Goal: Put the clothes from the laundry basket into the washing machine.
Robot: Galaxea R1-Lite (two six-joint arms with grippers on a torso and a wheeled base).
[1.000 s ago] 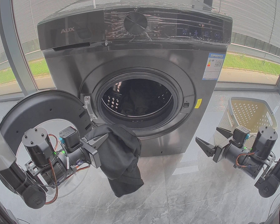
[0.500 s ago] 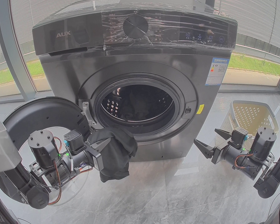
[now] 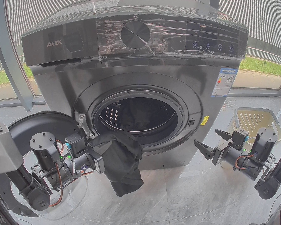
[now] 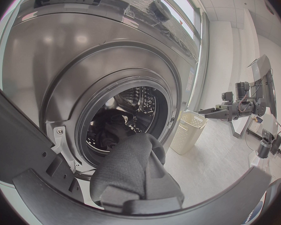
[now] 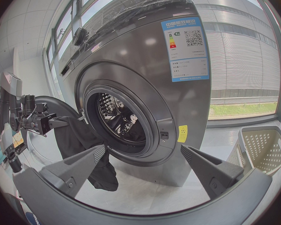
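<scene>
Black garment (image 3: pixel 123 160) clenched in left pincer (image 3: pixel 103 149), just below washer opening (image 3: pixel 137 119).
Risk: hanging tail cld snag rim (image 3: pixel 160 144), slip out; right pincer (image 3: pixel 206 136) released.

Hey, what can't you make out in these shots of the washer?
Left gripper fingertips: head view, wrapped in the dark garment.
Laundry basket floor: head view, hidden behind the right arm; leftover clothes unknown.
Drum contents: all views, too dark to separate items.
</scene>
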